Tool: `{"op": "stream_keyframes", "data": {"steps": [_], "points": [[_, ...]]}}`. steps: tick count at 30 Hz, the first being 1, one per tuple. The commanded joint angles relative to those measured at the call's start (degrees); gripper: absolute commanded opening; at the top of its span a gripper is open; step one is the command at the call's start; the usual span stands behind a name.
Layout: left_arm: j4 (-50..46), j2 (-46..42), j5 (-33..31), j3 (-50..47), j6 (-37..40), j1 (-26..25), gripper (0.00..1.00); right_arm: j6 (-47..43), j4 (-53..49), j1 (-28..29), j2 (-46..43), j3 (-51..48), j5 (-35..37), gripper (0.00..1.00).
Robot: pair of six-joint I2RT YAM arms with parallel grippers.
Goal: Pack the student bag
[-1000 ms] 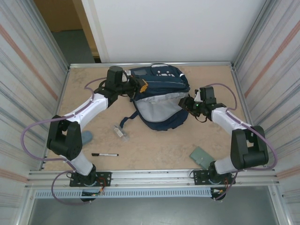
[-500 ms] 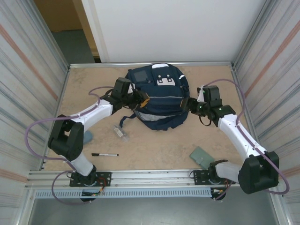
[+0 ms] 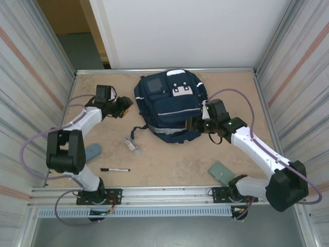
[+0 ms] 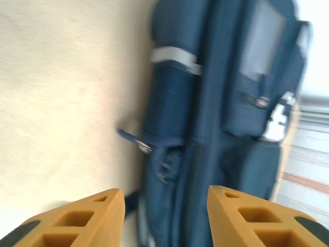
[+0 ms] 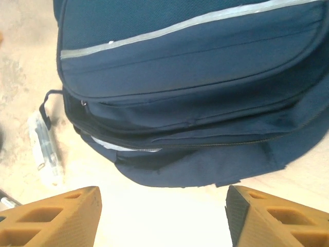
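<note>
Hovering left of the bag (image 3: 169, 105), left gripper (image 3: 123, 105) gapes empty. Bag lies flat at table's (image 3: 169, 159) far edge, centre. Right gripper (image 3: 191, 124) wide, empty, at bag's right; top view adds pen (image 3: 115, 170) by near edge.

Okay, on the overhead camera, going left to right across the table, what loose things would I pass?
Blue-grey pad → black marker → clear plastic packet → student bag → green card.
</note>
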Motion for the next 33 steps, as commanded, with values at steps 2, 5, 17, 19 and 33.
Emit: {"op": "stream_keyframes", "data": {"steps": [2, 5, 17, 19, 33], "points": [[3.17, 4.59, 0.46, 1.96, 3.81, -0.45, 0.50, 0.76, 1.79, 3.48, 4.07, 2.90, 0.08, 0.65], [7.56, 8.22, 0.06, 3.62, 5.36, -1.07, 0.51, 2.92, 4.49, 4.20, 5.95, 2.12, -1.46, 0.66], [17.70, 17.14, -0.22, 6.30, 3.70, -3.34, 0.50, 5.56, 8.29, 4.64, 9.84, 0.04, -2.73, 0.67], [15.77, 19.64, 0.88, 8.97, 3.45, -3.61, 0.47, 6.17, 9.24, 4.64, 10.12, -0.25, -2.45, 0.67], [20.54, 9.69, -6.66, -2.14, 2.38, -7.52, 0.00, -5.54, 8.48, -6.26, 21.48, 4.78, 0.59, 0.66]]}}
